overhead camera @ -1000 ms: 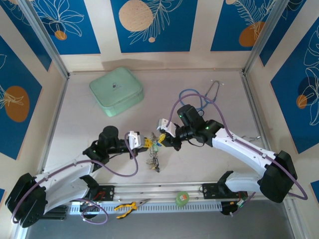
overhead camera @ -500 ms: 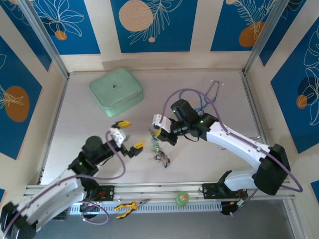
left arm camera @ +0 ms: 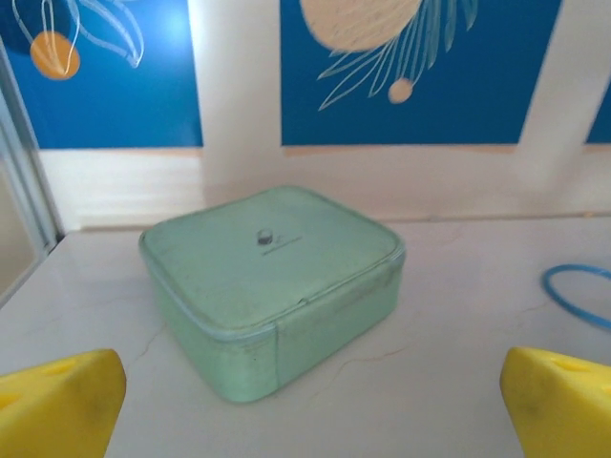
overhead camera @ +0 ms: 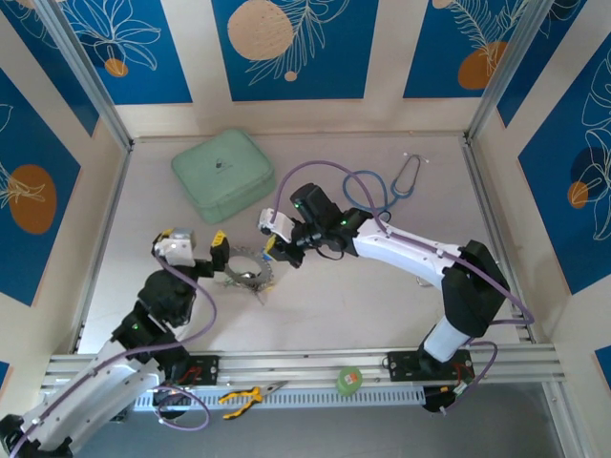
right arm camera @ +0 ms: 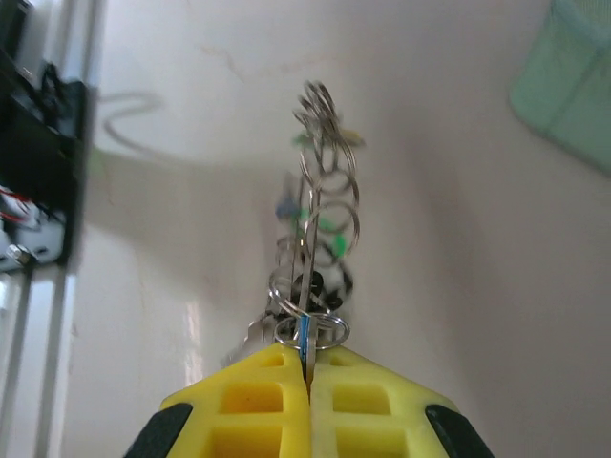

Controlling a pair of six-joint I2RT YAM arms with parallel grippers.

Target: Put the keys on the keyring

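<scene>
The keyring (overhead camera: 246,274), a flat silvery ring with a notched rim, hangs tilted low over the table left of centre. My right gripper (overhead camera: 273,245) is shut on its right edge. In the right wrist view the keyring (right arm camera: 315,143) stands edge-on out of the shut right gripper (right arm camera: 307,367). Keys (right arm camera: 325,234) with green, blue and black tags dangle from small rings along it. My left gripper (overhead camera: 194,237) sits just left of the keyring, apart from it. It is open, and in its wrist view the left gripper (left arm camera: 305,420) holds nothing between its yellow fingertips (left arm camera: 57,401).
A mint green case (overhead camera: 223,174) lies at the back left, straight ahead of the left gripper, and the same case (left arm camera: 272,277) shows in its wrist view. A blue stethoscope (overhead camera: 387,186) lies at the back right. Yellow pliers (overhead camera: 250,393) and a green tape roll (overhead camera: 349,380) rest on the near rail.
My left gripper opened, let go of the keyring and drew back to the left, turning toward the green case. The right gripper carried the keyring and keys leftward and farther from the bases.
</scene>
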